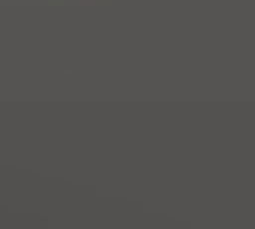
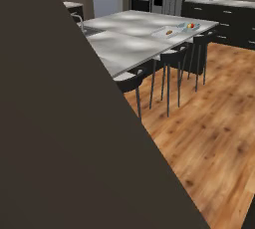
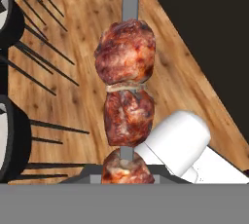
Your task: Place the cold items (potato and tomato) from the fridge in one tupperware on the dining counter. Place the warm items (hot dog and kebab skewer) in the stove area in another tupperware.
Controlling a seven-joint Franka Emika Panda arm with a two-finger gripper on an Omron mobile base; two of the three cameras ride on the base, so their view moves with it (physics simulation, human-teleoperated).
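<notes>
Kebab skewer point(image 3: 125, 101) pinched in my pincer point(image 3: 127, 177), jaws narrow around lowest meat chunk, grey stick running up over wood floor point(image 3: 78, 47). Far off on dining counter point(image 2: 129, 39): two clear tupperwares side by side near its far right corner. Nearer tupperware point(image 2: 168, 32) holds reddish item; farther tupperware point(image 2: 189, 26) holds red and yellowish items. Stools point(image 2: 172, 61) line counter's near edge.

The kebab skewer point(image 3: 125, 91) has 3 meat pieces with a rough, glossy, browned surface on a flat, matt grey metal rod. The floor point(image 2: 209, 138) is wood planks with a soft shine. The dining counter point(image 2: 134, 34) top looks like smooth, polished grey stone. The stools point(image 2: 172, 61) have thin dark metal legs.
</notes>
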